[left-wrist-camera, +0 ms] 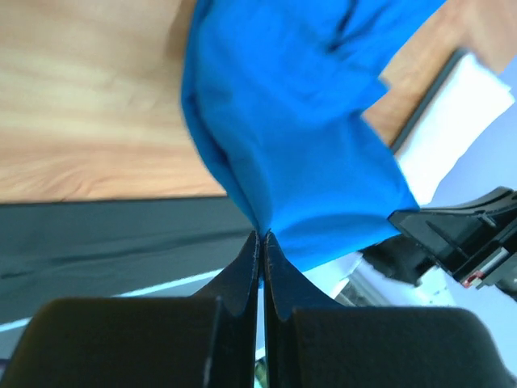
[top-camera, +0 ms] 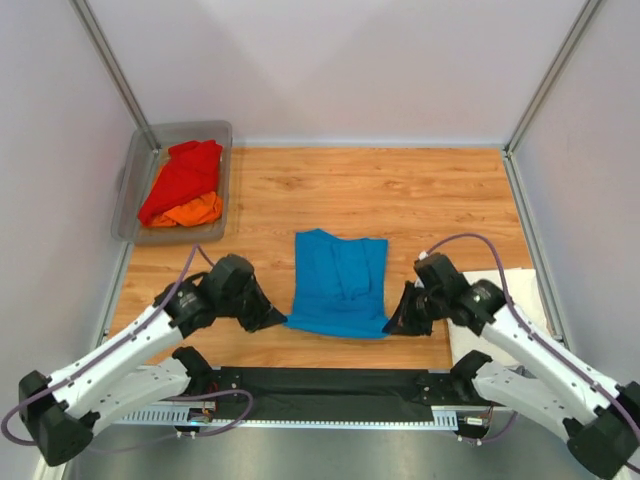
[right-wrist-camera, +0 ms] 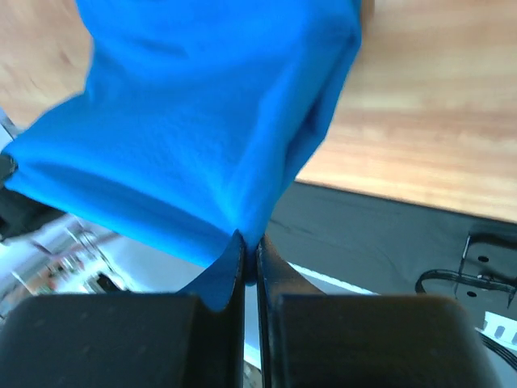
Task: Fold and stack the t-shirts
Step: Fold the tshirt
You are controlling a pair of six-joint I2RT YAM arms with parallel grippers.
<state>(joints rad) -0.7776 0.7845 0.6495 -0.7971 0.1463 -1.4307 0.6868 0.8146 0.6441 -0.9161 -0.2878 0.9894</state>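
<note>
Far left corner of the desk [top-camera: 420, 190]: grey plastic tub [top-camera: 130, 200] holding the red t-shirt [top-camera: 185, 172] on top of the orange t-shirt [top-camera: 192, 212], both crumpled and unfolded.

Left end effector [left-wrist-camera: 262, 236]: jaws closed, pinching the near left corner of the blue t-shirt [top-camera: 340, 285].

Blue t-shirt: lies at the centre of the desk between the two arms, part-folded into a rough rectangle. Its long axis runs from the near edge of the desk toward the far edge.

Right end effector [right-wrist-camera: 250, 240]: jaws closed, pinching the near right corner of the same shirt.

Right edge of the desk: white t-shirt [top-camera: 522, 288], flat (its fold cannot be judged, the right arm covers part of it).

Governing relation: the whole body of the blue shirt lies away from both end effectors, toward the far side. Each arm is equally near its own corner. Judgement: the next fold calls for both to carry the near edge forward together, along that axis
</note>
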